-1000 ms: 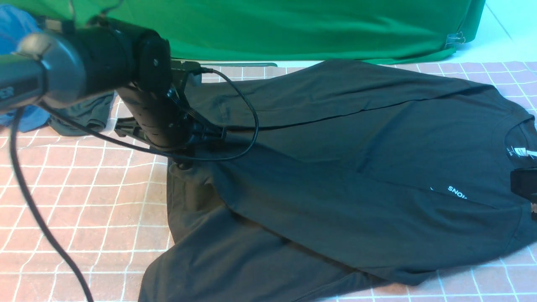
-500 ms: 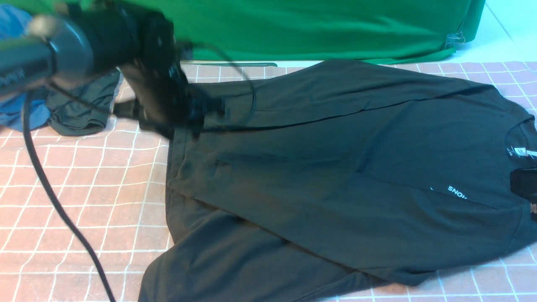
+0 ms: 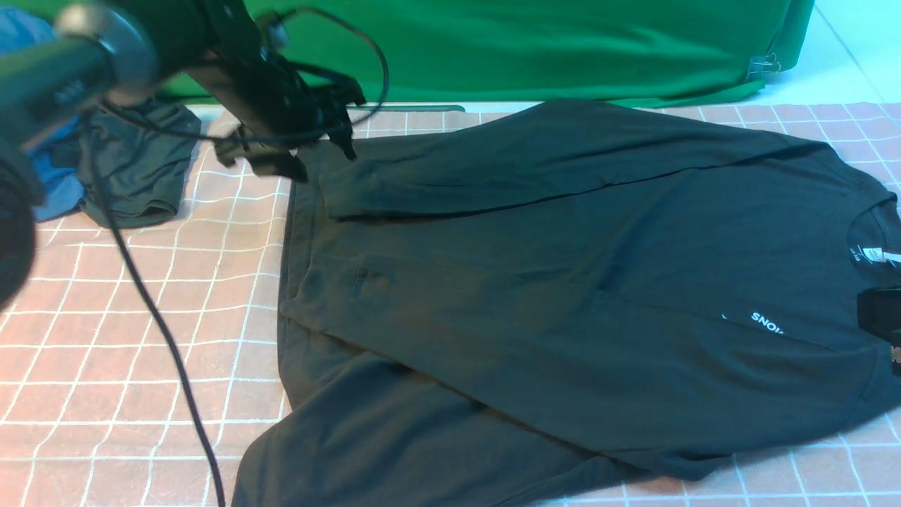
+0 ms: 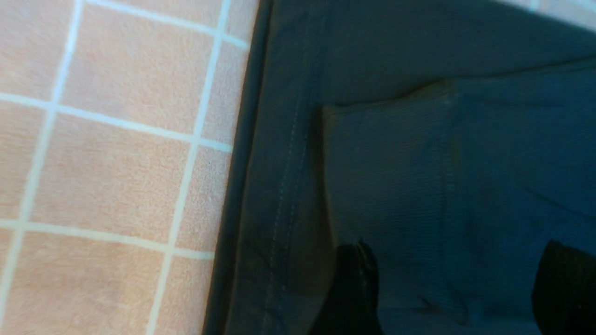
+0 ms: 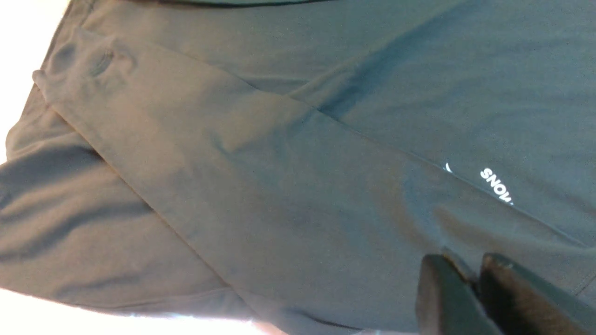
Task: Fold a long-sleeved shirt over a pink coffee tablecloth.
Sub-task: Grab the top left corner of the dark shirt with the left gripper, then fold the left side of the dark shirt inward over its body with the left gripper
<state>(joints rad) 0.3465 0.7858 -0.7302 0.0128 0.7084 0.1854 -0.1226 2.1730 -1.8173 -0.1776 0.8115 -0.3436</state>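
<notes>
The black long-sleeved shirt point(image 3: 563, 282) lies spread on the pink coffee tablecloth point(image 3: 141, 317), collar to the right, with both sleeves folded across its body. The white print point(image 3: 766, 322) shows near the right edge. My left gripper point(image 3: 317, 151) hangs open above the shirt's far-left hem corner. In the left wrist view its fingers point(image 4: 354, 288) stand wide apart over a ribbed sleeve cuff point(image 4: 386, 177), holding nothing. My right gripper point(image 3: 880, 317) hovers over the chest by the collar. Its tips point(image 5: 472, 274) are slightly apart, holding no fabric.
A bright green cloth point(image 3: 528, 49) hangs along the back edge. At the far left lie a smaller dark grey-green garment point(image 3: 134, 169) and a blue garment point(image 3: 42, 190). The left arm's black cable point(image 3: 162, 331) droops across the left part of the tablecloth.
My left gripper opened, let go of the sleeve and moved back toward the far side. The sleeve now lies flat across the shirt. The right gripper has not moved.
</notes>
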